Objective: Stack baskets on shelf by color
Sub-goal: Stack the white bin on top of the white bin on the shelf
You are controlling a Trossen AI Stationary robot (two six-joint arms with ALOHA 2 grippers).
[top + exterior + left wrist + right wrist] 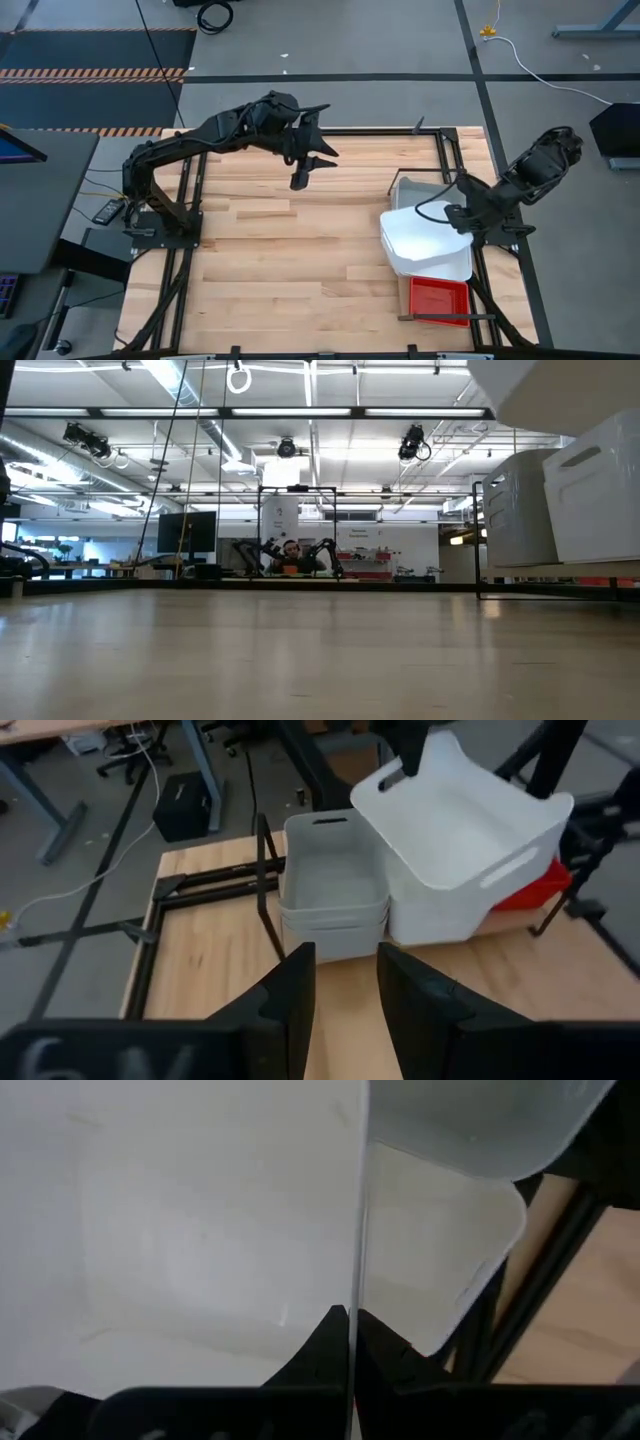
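Observation:
My right gripper (455,213) is shut on a white basket (425,245) at the table's right side. This basket (470,820) hangs tilted over a second white basket (440,920). Two light grey baskets (335,885) are nested on the far side of the white ones, and a red basket (438,300) stands on the near side. The baskets hide most of the shelf. My left gripper (310,160) is open and hovers over the table's far middle, touching nothing; its fingers frame the grey stack in the left wrist view (345,990). My right gripper pinches the thin side wall (355,1260) of the upper white basket at its rim, one finger inside and one outside. It comes from above, near a corner of the rim (400,770). The basket is lifted and tilted above the lower white basket.
A black metal frame (445,150) borders the table and rises beside the grey baskets (265,870). The slatted tabletop (300,250) spreads bare wood between the arms. In the low view the baskets (590,490) stand at the right, and the room lies behind.

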